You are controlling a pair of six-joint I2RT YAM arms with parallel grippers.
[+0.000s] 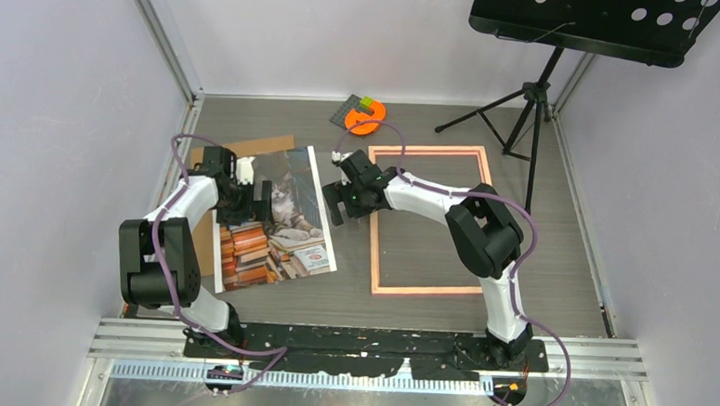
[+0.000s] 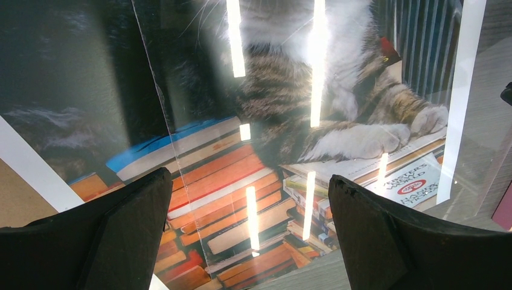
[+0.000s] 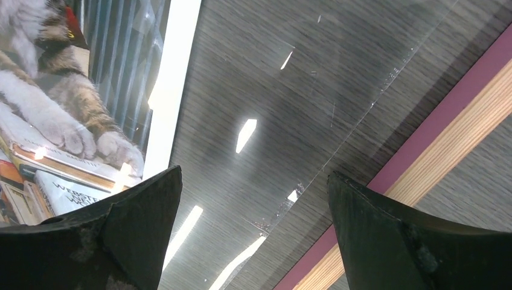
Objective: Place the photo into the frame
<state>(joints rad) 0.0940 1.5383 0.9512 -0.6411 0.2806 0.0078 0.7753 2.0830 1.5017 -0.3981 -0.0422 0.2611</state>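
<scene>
The photo (image 1: 276, 222), a cat on stacked books with a white border, lies flat at the left of the table, partly on a brown board. The pink frame (image 1: 430, 153) lies flat to its right, apart from it. A clear pane (image 3: 272, 90) lies over the photo's right part and the table beside the frame's left rail (image 3: 435, 151). Its edge crosses the photo (image 2: 338, 72) in the left wrist view. My left gripper (image 1: 247, 206) (image 2: 247, 175) is open and empty, low over the books. My right gripper (image 1: 331, 201) (image 3: 253, 172) is open and empty over the pane's edge, between the photo (image 3: 54, 109) and the frame.
The brown backing board (image 1: 248, 147) (image 2: 18, 193) sticks out behind and left of the photo. An orange roll with small coloured bricks (image 1: 365, 118) sits at the back. A music stand's tripod (image 1: 529, 100) stands at the back right. Walls close in both sides.
</scene>
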